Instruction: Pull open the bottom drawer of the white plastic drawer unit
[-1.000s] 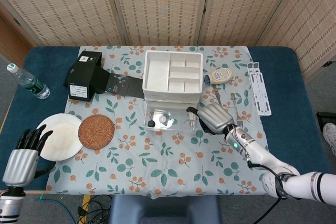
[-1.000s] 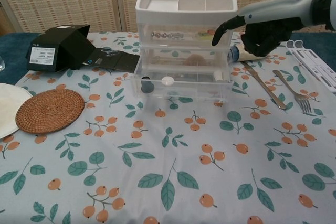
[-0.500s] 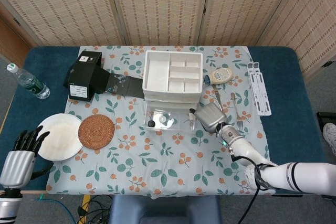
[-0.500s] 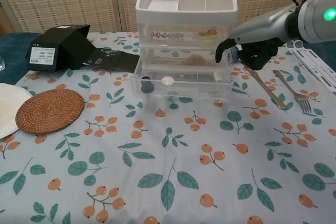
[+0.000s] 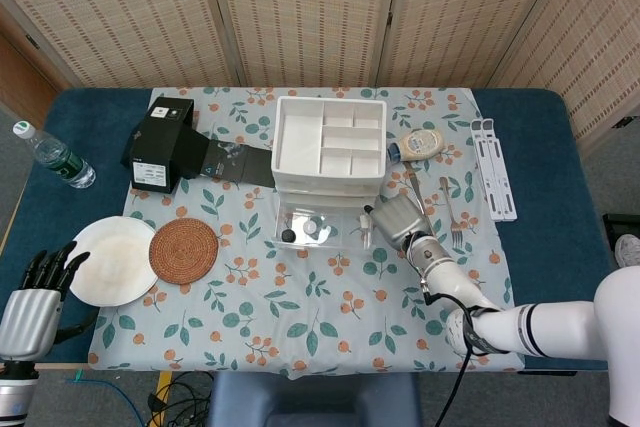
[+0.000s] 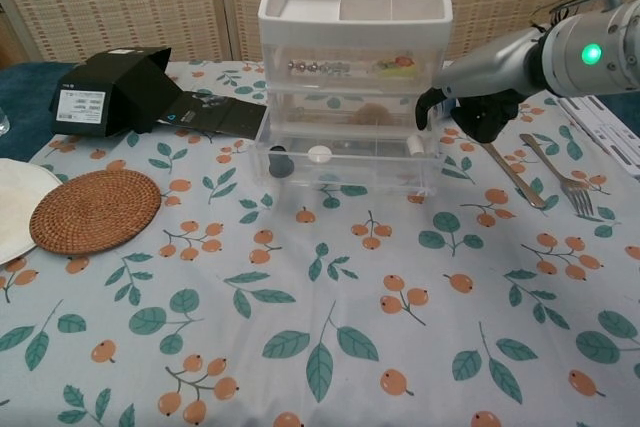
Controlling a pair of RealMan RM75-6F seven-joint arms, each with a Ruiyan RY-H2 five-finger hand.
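Chest view shows the right hand at the right side of the bottom drawer, fingers curled beside its rim; whether they actually grip it, I cannot tell. The drawer juts well out from the drawer unit at mid-table. Best pull straight forward, evenly, since clear smooth plastic is slippery. The left hand hangs over the table's front left corner, fingers spread.

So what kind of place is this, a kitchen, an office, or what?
Probably a staged test room, not a real kitchen: woven folding screens close off the back, a leaf-and-berry cloth covers the table, and household odds like a fork, plate and black box look laid out as props.
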